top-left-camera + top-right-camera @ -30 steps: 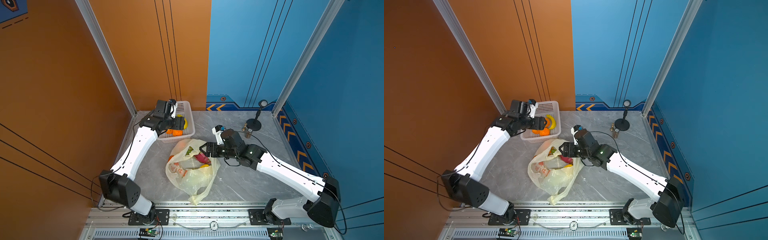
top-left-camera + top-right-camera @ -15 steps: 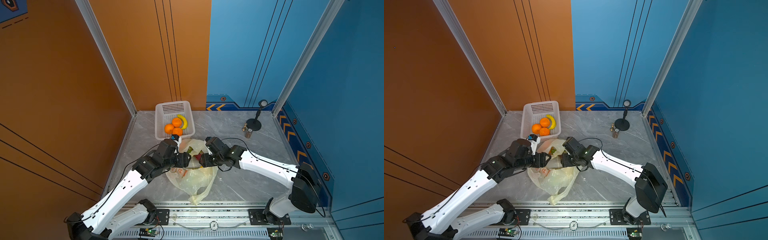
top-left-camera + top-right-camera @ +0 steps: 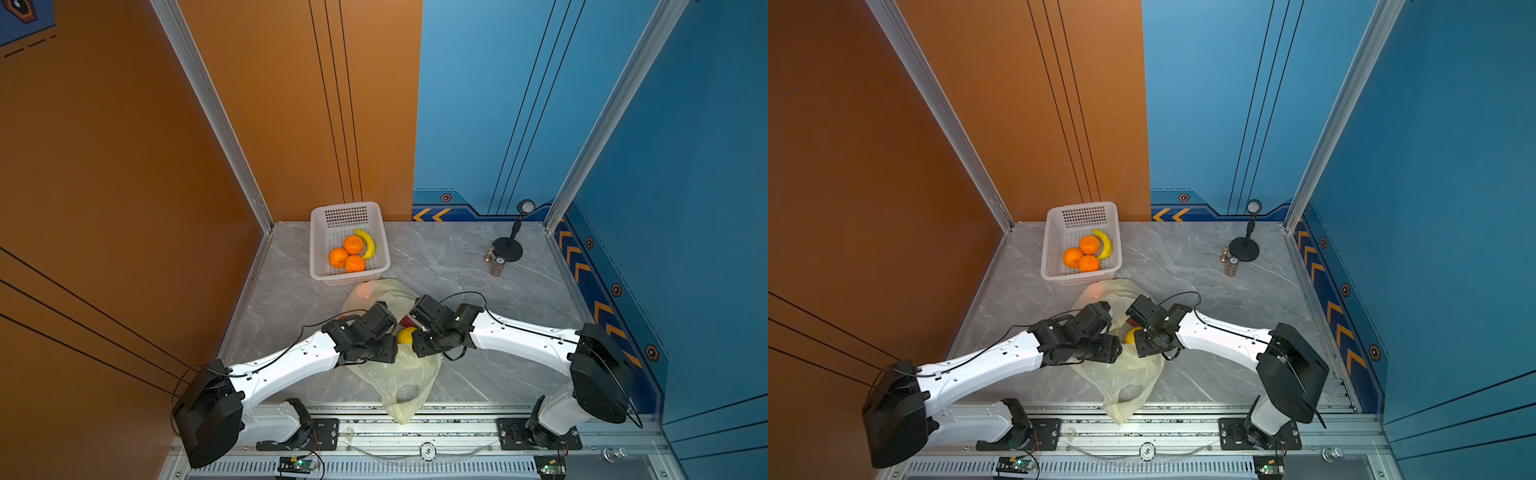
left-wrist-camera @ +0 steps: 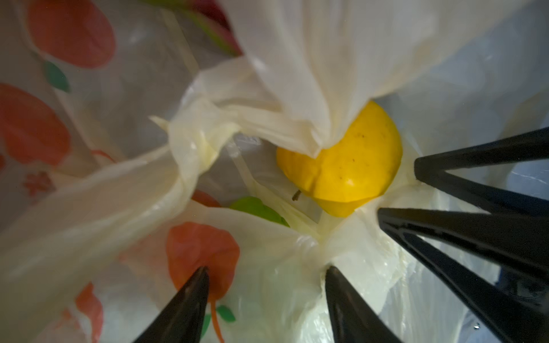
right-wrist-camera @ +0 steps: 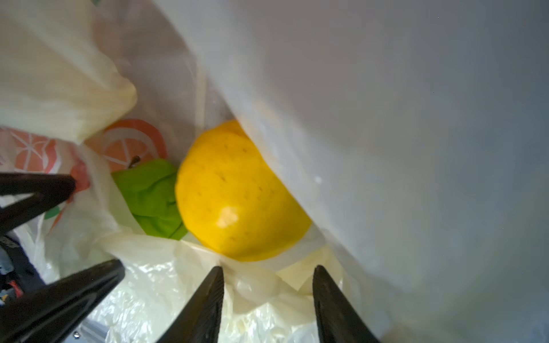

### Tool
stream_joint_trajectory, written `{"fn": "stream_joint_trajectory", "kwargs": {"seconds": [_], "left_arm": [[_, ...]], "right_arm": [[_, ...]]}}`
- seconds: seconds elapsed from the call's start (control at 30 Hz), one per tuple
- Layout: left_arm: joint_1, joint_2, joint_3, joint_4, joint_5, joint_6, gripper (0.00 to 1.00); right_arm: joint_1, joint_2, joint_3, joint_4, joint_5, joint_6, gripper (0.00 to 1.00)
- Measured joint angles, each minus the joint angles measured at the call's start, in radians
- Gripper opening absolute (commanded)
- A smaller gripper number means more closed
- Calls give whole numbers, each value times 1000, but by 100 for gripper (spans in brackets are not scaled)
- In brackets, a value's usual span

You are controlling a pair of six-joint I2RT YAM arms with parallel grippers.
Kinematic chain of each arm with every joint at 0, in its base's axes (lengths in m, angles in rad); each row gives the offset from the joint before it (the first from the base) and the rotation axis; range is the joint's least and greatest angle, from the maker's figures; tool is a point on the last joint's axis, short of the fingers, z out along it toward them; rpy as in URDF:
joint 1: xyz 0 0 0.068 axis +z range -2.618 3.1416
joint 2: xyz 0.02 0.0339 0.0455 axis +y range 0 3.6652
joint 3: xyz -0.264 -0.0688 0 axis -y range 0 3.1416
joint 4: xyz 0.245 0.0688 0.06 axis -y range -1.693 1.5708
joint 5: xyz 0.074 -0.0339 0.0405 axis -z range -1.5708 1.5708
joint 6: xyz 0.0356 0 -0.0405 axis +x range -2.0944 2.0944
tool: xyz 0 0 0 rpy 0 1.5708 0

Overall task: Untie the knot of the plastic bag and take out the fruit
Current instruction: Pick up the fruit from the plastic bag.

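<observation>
So the bag is lying open mid-table, near side of the basket, and the yellow fruit is sitting in its mouth between the left gripper and right gripper, both hanging part-open over loose film, right one closer.

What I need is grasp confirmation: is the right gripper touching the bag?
Not touching. In the left wrist view the right gripper has both fingertips just above the bag, whose film lies loose beneath them.
</observation>
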Motion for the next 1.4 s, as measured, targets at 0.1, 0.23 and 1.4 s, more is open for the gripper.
{"fn": "stream_joint_trajectory", "kwargs": {"seconds": [0.1,0.23,1.4], "left_arm": [[-40,23,-15,25,6,-10,50],[-58,13,-38,62,5,-17,50],[-59,-95,-160,158,-21,-51,69]], "right_arm": [[-1,0,-4,-14,6,0,55],[-4,0,2,-16,6,0,57],[2,139,120,48,39,5,43]]}}
